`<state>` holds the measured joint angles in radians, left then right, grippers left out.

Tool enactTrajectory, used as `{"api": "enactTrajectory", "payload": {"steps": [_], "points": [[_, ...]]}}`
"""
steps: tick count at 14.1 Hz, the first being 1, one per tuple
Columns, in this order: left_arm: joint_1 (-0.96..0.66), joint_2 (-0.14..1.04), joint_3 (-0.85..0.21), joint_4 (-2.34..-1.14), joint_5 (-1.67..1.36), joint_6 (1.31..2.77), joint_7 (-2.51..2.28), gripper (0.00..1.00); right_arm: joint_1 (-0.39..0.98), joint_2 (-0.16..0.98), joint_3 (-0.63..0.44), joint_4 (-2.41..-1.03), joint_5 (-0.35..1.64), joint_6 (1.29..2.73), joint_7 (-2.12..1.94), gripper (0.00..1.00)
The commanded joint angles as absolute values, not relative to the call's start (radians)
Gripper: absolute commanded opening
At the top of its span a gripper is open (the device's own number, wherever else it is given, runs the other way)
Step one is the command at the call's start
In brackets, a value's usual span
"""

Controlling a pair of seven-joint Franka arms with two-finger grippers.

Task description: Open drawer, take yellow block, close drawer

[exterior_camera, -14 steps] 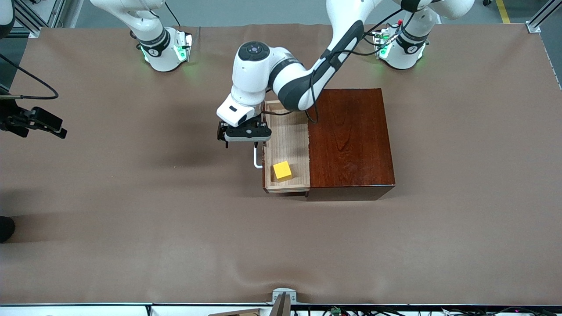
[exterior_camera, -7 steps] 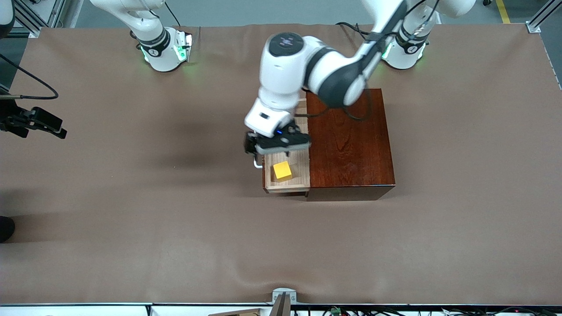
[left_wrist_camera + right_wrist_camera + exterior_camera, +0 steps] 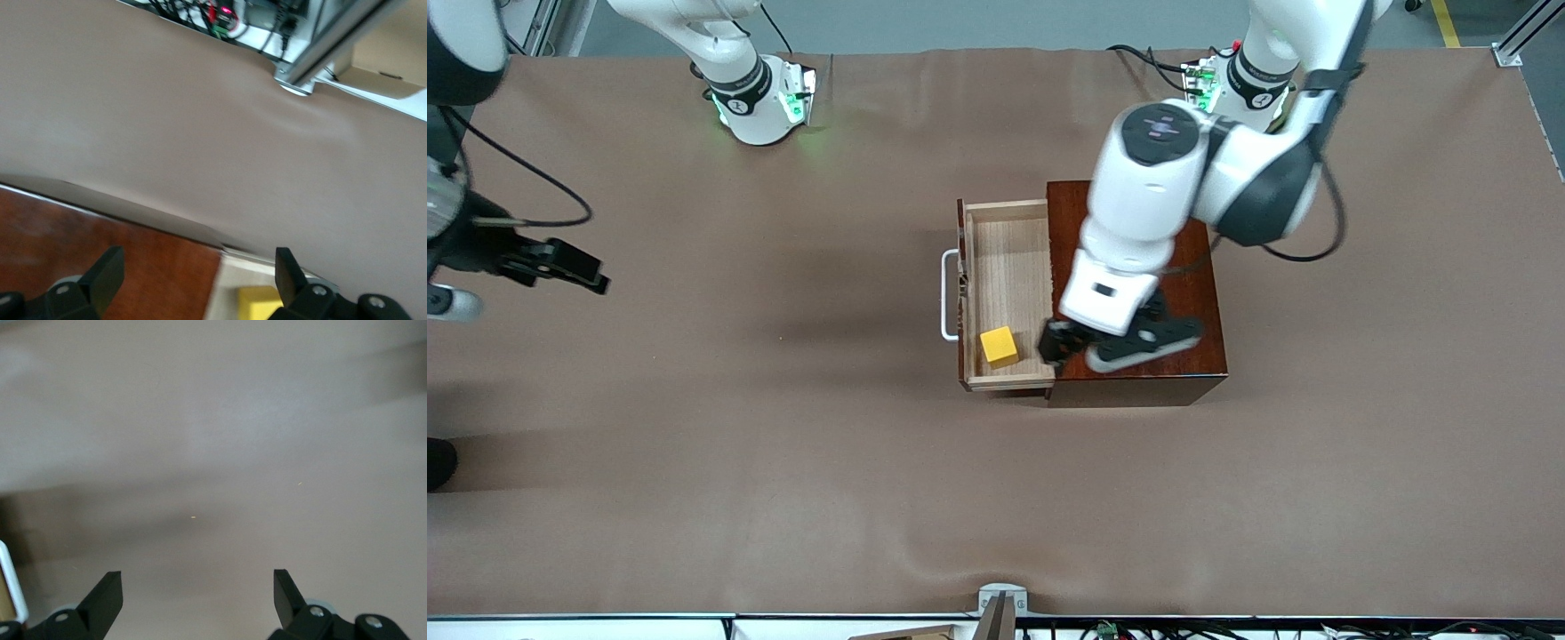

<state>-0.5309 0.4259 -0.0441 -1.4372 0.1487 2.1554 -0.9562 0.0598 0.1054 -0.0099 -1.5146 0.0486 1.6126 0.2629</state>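
Observation:
The drawer (image 3: pixel 1007 276) stands pulled out of the mahogany box (image 3: pixel 1138 267), its white handle (image 3: pixel 950 295) toward the right arm's end. The yellow block (image 3: pixel 999 346) lies in the drawer's corner nearest the front camera. It also shows in the left wrist view, as the yellow block (image 3: pixel 261 303) beside one finger. My left gripper (image 3: pixel 1104 348) hangs open and empty over the box's top near the drawer. My right gripper (image 3: pixel 574 269) is open and empty over bare cloth at the right arm's end of the table.
Brown cloth (image 3: pixel 783 462) covers the whole table. The box top (image 3: pixel 100 253) fills part of the left wrist view. A white bar (image 3: pixel 9 583) shows at the edge of the right wrist view. Both arm bases stand along the table's far edge.
My left gripper has left the handle, passed over the open drawer and now hangs above the box. The drawer has stayed open. My right gripper has shifted a little toward the drawer.

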Motion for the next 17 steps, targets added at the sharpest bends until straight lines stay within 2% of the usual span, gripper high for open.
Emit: {"api": "enactTrajectory", "payload": {"steps": [1, 6, 10, 14, 17], "points": [[-0.459, 0.316, -0.055, -1.572, 0.129, 2.148, -0.875, 1.0, 0.145, 0.11, -0.011, -1.505, 0.054, 1.614, 0.546, 1.0], [-0.347, 0.241, -0.055, -1.681, 0.129, 2.148, -0.701, 1.0, 0.372, 0.195, -0.011, -1.416, 0.051, 1.614, 1.185, 1.0], [-0.281, 0.18, -0.055, -1.762, 0.129, 2.148, -0.585, 1.0, 0.529, 0.334, -0.012, -1.293, 0.048, 1.653, 1.574, 1.0], [-0.201, 0.108, -0.055, -1.83, 0.095, 2.137, -0.424, 1.0, 0.644, 0.431, -0.012, -1.235, 0.046, 1.721, 1.845, 1.0], [-0.105, 0.068, -0.055, -1.825, 0.019, 2.028, -0.188, 1.0, 0.702, 0.486, -0.012, -1.232, 0.046, 1.807, 1.936, 1.0]]}}
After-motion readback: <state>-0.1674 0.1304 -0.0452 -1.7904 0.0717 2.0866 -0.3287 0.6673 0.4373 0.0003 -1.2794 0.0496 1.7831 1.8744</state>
